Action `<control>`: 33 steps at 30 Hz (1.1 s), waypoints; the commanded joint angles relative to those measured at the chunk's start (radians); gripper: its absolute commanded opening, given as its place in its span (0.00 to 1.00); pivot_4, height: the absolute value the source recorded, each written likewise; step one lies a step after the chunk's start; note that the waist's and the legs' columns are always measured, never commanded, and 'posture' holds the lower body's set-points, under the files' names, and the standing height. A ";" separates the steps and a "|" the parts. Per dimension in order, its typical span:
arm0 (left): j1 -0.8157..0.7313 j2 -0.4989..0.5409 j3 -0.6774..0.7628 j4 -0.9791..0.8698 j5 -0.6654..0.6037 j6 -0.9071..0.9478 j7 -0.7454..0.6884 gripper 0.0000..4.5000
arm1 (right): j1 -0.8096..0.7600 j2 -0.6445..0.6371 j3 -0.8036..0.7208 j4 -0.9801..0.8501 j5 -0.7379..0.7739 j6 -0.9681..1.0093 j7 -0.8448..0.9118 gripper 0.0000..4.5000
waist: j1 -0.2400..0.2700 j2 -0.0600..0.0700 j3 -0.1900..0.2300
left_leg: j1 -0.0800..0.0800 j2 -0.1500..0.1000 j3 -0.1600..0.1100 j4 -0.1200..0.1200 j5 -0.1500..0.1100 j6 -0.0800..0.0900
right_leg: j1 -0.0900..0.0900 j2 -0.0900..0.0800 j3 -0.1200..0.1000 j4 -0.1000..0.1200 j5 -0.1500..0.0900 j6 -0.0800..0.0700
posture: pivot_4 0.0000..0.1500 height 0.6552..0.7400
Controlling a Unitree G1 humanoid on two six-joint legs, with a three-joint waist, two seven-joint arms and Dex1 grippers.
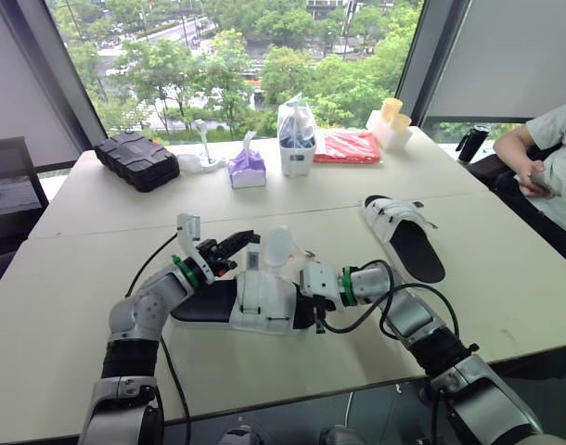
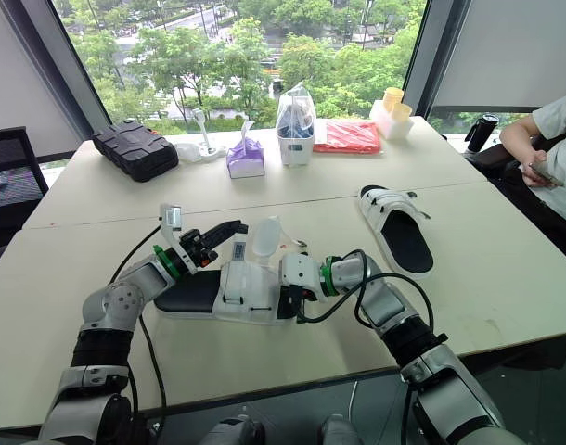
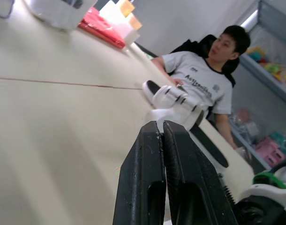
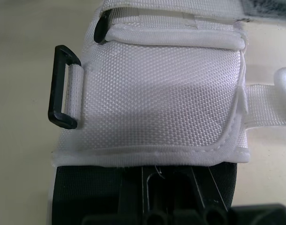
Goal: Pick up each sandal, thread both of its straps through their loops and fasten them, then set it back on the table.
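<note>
Sole [image 4: 86, 192] and white band [image 4: 157, 93] of the near sandal [image 1: 255, 304] hide the front of the right pincer [image 1: 308, 301], so whether it grips cannot be told; a black loop [image 4: 62, 87] juts from the band just before it. That sandal lies flat on the table [image 1: 70, 278] between the two pincers, long axis running from one to the other, bare footbed end nearest the left pincer [image 1: 249, 239]. The left pincer is shut on nothing beside a raised white strap [image 1: 277, 246], with no gap left between its tips.
</note>
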 commanded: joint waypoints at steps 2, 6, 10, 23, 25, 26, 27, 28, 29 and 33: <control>-0.001 0.019 0.001 0.053 0.049 -0.055 -0.040 0.02 | 0.042 -0.029 0.039 0.043 -0.056 0.035 0.017 0.00 | 0.000 0.000 0.000 | 0.000 0.000 0.000 0.000 0.000 0.000 | 0.000 0.000 0.000 0.000 0.000 0.000 | 1.00 1.00; -0.008 0.027 -0.003 0.115 0.092 -0.064 -0.053 0.02 | 0.045 -0.032 0.039 0.039 -0.057 0.036 0.017 0.00 | 0.000 0.000 0.000 | 0.000 0.000 0.000 0.000 0.000 0.000 | 0.000 0.000 0.000 0.000 0.000 0.000 | 1.00 1.00; -0.019 0.042 -0.012 0.157 0.118 -0.046 -0.056 0.02 | 0.045 -0.031 0.039 0.038 -0.057 0.038 0.017 0.00 | 0.000 0.001 -0.002 | 0.000 0.000 0.000 0.000 0.000 0.000 | 0.000 0.000 0.000 0.000 0.000 0.000 | 1.00 1.00; -0.045 0.116 -0.049 0.185 0.252 -0.199 -0.088 0.90 | 0.040 -0.020 0.041 0.047 -0.058 0.035 0.011 0.00 | -0.002 0.001 -0.003 | 0.001 0.000 0.000 -0.001 0.000 0.000 | 0.001 0.000 0.000 0.000 0.000 0.000 | 1.00 1.00; -0.064 0.146 -0.067 0.197 0.290 -0.255 -0.122 0.90 | 0.038 -0.019 0.041 0.051 -0.058 0.033 0.011 0.00 | -0.002 0.001 -0.003 | 0.001 0.000 0.000 -0.001 0.000 0.000 | 0.000 0.000 0.000 0.000 0.000 0.000 | 1.00 1.00; -0.071 0.161 -0.081 0.195 0.306 -0.276 -0.151 0.90 | 0.037 -0.019 0.041 0.052 -0.058 0.033 0.011 0.00 | -0.002 0.001 -0.003 | 0.001 0.000 0.000 -0.001 0.000 0.000 | 0.000 0.000 0.000 0.000 0.000 0.000 | 1.00 1.00; -0.076 0.178 -0.098 0.192 0.325 -0.305 -0.183 0.90 | 0.037 -0.018 0.041 0.052 -0.058 0.033 0.011 0.00 | -0.002 0.001 -0.003 | 0.001 0.000 0.000 -0.001 0.000 0.000 | 0.000 0.000 0.000 0.000 0.000 0.000 | 1.00 1.00; -0.081 0.191 -0.113 0.193 0.340 -0.334 -0.215 0.90 | 0.036 -0.018 0.041 0.054 -0.058 0.032 0.011 0.00 | -0.002 0.001 -0.003 | 0.001 0.000 0.000 -0.001 0.000 0.000 | 0.000 0.000 0.000 0.000 0.000 0.000 | 1.00 1.00; -0.087 0.201 -0.124 0.198 0.356 -0.367 -0.240 0.90 | 0.035 -0.017 0.041 0.055 -0.058 0.032 0.010 0.00 | -0.001 0.001 -0.003 | 0.001 0.000 0.000 -0.001 0.000 0.000 | 0.000 0.000 0.000 0.000 0.000 0.000 | 1.00 1.00; -0.145 0.218 -0.113 0.239 0.366 -0.427 -0.284 0.90 | 0.034 -0.016 0.040 0.056 -0.059 0.032 0.009 0.00 | -0.001 0.001 -0.003 | 0.001 0.000 0.000 0.000 0.000 0.000 | 0.000 0.000 0.000 0.000 0.000 0.000 | 1.00 1.00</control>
